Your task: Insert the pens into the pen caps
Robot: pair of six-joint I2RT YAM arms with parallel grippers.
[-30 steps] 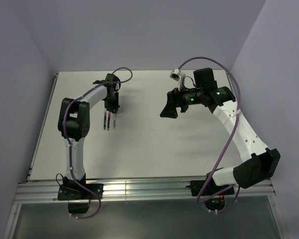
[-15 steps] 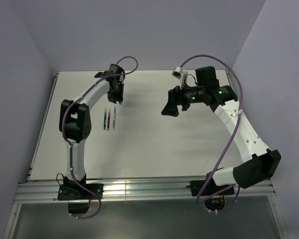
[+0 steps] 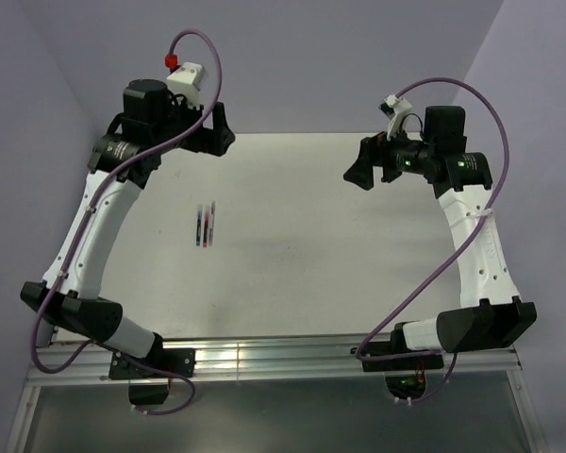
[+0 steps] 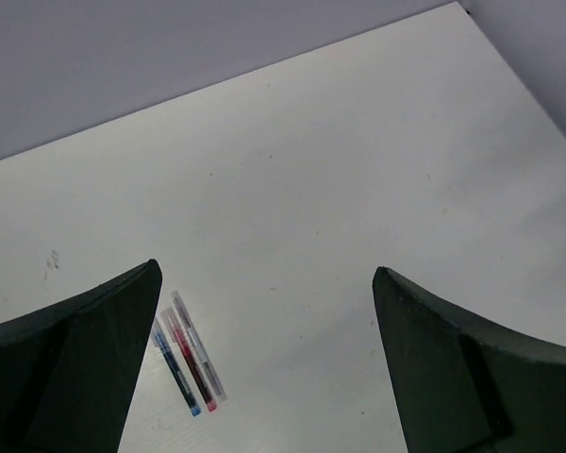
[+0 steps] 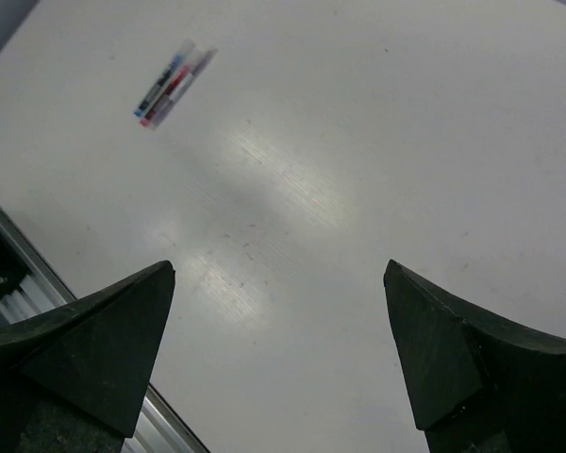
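Observation:
Three pens lie side by side on the white table, left of centre: blue, red and pale clear-grey. They show as a small bundle in the top view and the right wrist view. Each has a paler translucent stretch at one end that looks like a pen cap fitted on it. My left gripper hangs high above the table's far left, open and empty. My right gripper is raised at the far right, open and empty.
An aluminium rail runs along the near edge and also shows in the right wrist view. Purple walls close in the back and both sides. Both arm bases sit on the rail.
My left gripper opened, lifted off the pens and swung up and back to the far left; the pens stay on the table. The right arm drew back to the right.

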